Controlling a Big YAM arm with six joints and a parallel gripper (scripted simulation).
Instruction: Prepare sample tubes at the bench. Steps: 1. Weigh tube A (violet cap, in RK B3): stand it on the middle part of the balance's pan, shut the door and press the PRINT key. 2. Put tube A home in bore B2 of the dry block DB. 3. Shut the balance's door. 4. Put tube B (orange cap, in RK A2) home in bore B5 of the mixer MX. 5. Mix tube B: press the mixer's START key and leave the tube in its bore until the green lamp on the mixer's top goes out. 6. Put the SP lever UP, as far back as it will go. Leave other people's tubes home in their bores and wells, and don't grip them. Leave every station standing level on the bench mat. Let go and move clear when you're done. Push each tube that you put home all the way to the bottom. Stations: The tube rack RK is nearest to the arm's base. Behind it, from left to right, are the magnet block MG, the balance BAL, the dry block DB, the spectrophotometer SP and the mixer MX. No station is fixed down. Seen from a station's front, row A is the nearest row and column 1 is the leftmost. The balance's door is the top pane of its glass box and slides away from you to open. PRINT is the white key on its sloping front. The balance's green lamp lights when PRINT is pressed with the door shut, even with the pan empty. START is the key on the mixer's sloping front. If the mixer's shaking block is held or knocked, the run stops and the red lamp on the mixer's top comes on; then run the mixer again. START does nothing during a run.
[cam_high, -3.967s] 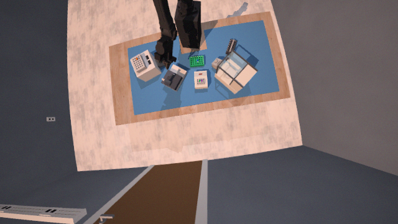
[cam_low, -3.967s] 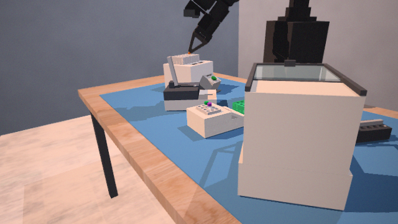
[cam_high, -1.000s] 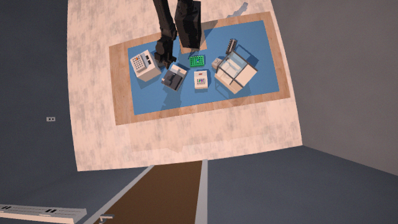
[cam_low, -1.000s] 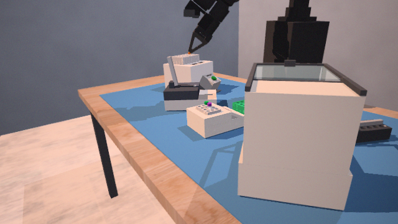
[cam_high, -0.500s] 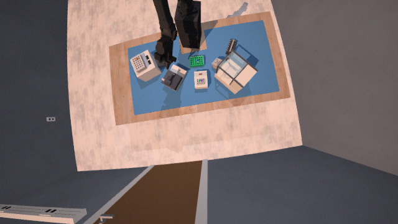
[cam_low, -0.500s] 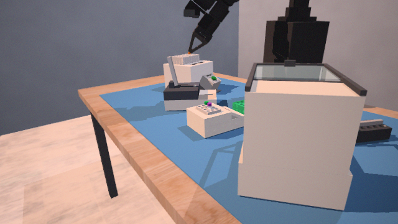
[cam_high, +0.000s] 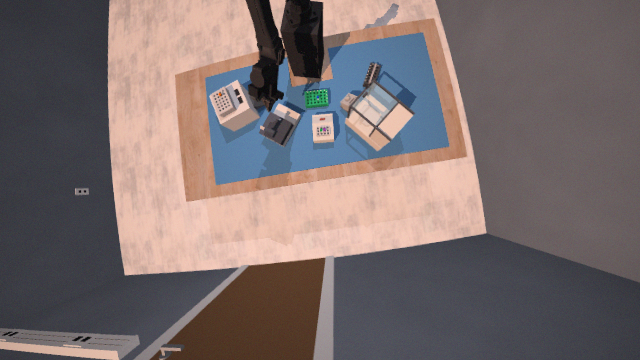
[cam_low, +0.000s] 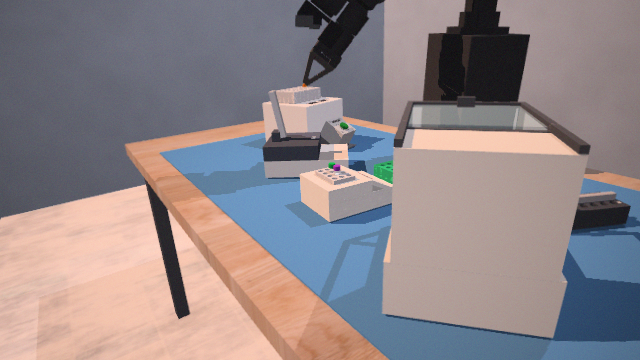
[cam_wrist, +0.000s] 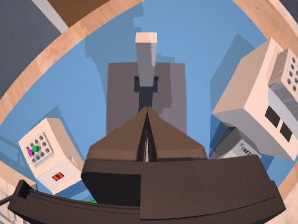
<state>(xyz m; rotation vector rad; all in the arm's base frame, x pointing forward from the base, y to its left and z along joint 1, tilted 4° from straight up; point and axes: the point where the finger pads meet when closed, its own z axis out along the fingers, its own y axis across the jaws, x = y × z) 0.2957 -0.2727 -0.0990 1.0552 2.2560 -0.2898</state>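
My gripper (cam_high: 270, 108) (cam_low: 305, 84) (cam_wrist: 147, 113) is shut and empty, above the front of the spectrophotometer (cam_high: 295, 114) (cam_low: 285, 168) (cam_wrist: 117, 95). The SP lever (cam_low: 277, 114) (cam_wrist: 146, 62) stands up, leaning back. Tube B's orange cap (cam_high: 219, 94) (cam_low: 304, 85) shows in the block of the mixer (cam_high: 242, 116) (cam_low: 325, 112) (cam_wrist: 245, 95). Both lamp windows on the mixer's top look dark. Tube A's violet cap (cam_high: 324, 129) (cam_low: 336, 167) (cam_wrist: 31, 152) sits beside a green cap in the dry block (cam_high: 323, 139) (cam_low: 350, 202) (cam_wrist: 65, 170). The balance (cam_high: 396, 121) (cam_low: 480, 210) has its glass door pane over the opening.
The green tube rack (cam_high: 316, 91) (cam_low: 382, 172) stands nearest the arm's base. The magnet block (cam_high: 372, 74) (cam_low: 600, 216) stands beside the balance. The mixer's sloping front with its green key (cam_low: 344, 125) stands close beside the spectrophotometer. The stations look level on the blue mat (cam_high: 240, 165) (cam_low: 250, 220) (cam_wrist: 95, 107).
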